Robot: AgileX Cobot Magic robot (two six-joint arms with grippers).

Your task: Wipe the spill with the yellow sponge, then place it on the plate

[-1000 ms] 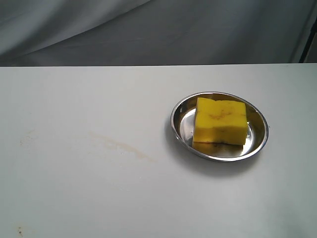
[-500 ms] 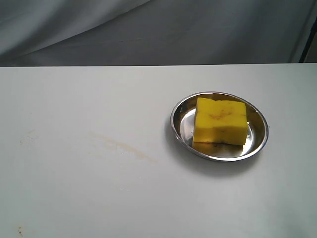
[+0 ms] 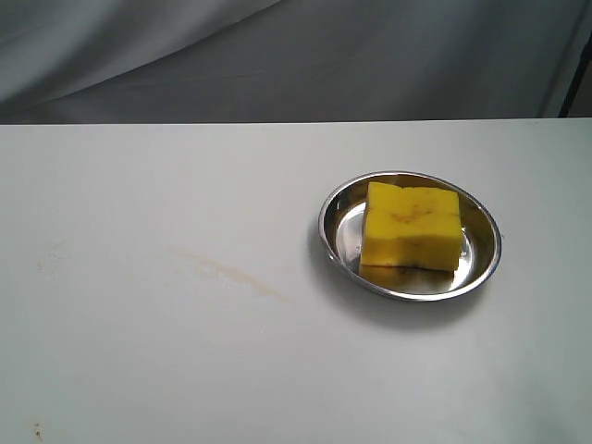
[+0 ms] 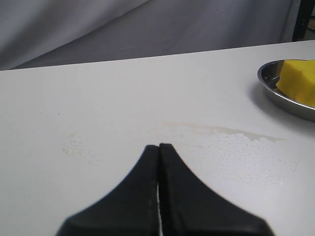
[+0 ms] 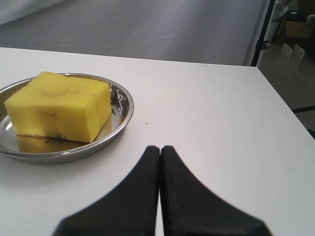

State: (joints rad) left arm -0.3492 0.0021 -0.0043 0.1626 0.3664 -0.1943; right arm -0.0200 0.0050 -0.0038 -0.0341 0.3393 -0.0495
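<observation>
**Desk** (image 3: pixel 139 370): pale grey top, with a grey cloth (image 3: pixel 277 55) hanging behind it.

**Plate** (image 3: pixel 324 227): round, shiny steel with a raised rim. It stands on the right half of the desk in the exterior view.

**Yellow sponge** (image 3: pixel 412 227): thick block with faint brown marks on top. It lies flat inside the plate, within the rim.

**Spill** (image 3: pixel 231 271): a faint brownish streak on the bare desk, left of the plate and apart from it. The left wrist view shows fine droplets beside it.

**Left hand** (image 4: pixel 158 147): black fingers pressed together, holding nothing, poised near the streak.

**Right hand** (image 5: pixel 160 148): fingers pressed together, holding nothing, near the plate but apart from its rim.
</observation>
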